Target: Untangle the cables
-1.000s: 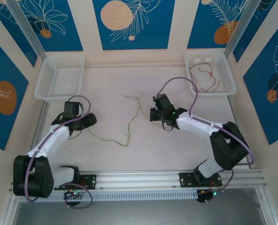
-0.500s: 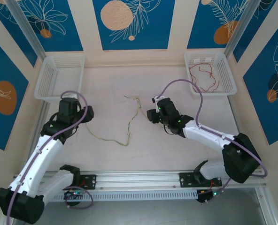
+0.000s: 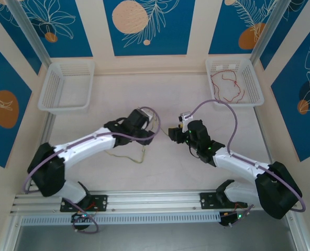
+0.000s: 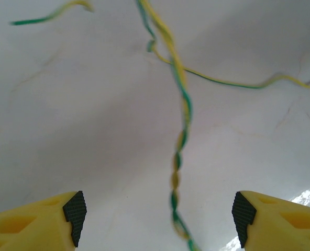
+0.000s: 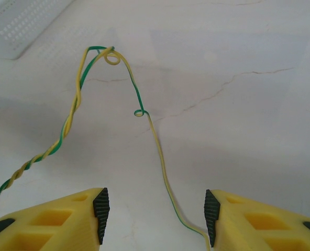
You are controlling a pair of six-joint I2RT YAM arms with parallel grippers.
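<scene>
**Green-and-Yellow Pair Twisted; Red Cable Separated**

Status: the red cable (image 3: pixel 224 83) lies by itself inside the white basket (image 3: pixel 253 98) at the far right corner of the table (image 3: pixel 197 107), well apart from the other wires. That part of the task appears complete.

Remaining work: the green and pale yellow cables (image 4: pixel 177 157) lie on the table centre, wound around each other along a braided stretch. In the right wrist view the braid opens into a small loop, and a single strand runs down from it towards the fingers.

Left gripper (image 4: pixel 157 214): jaws spread wide, holding nothing, positioned over the braided stretch, which runs between the fingertips.

Right gripper (image 5: pixel 154 217): jaws partly open, holding nothing, with the single strand passing between them.

Assessment: roughly one cable is sorted. The pair must be gripped on separate strands and pulled apart; neither strand is grasped yet.
</scene>
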